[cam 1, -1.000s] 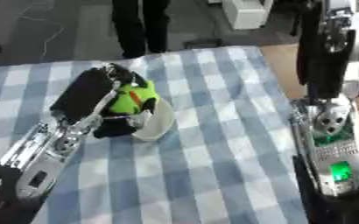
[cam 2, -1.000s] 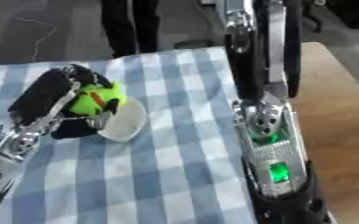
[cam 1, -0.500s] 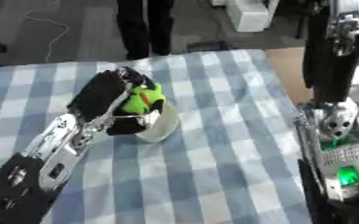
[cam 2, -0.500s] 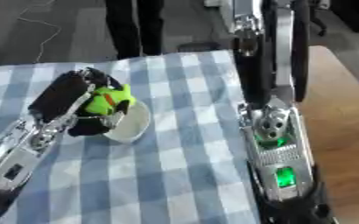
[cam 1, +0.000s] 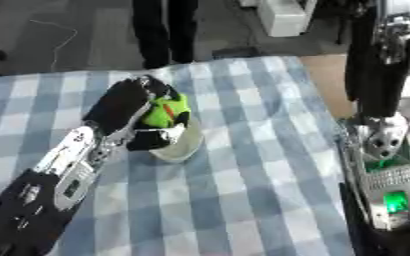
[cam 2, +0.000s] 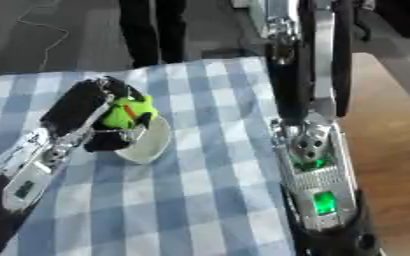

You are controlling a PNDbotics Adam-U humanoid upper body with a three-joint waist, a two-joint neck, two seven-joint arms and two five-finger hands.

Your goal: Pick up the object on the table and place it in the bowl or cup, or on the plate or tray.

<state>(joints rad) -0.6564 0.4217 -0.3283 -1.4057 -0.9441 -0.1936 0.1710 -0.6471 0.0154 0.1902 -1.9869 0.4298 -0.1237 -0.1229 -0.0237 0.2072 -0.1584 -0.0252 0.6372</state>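
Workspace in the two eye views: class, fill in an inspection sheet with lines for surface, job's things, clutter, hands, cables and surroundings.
Surface: table under a blue and white checked cloth; bare wood shows along its right edge.
Job's things: a yellow-green object sits at the mouth of a white bowl.
Clutter: nothing seen.
Hands: left hand over the bowl, fingers curled round the object. Right hand: partly in view, raised; the right arm shows, with green lights.
Cables: a thin cable lies on the floor beyond the table.
Surroundings: a person's dark legs stand at the far edge; a white unit behind.
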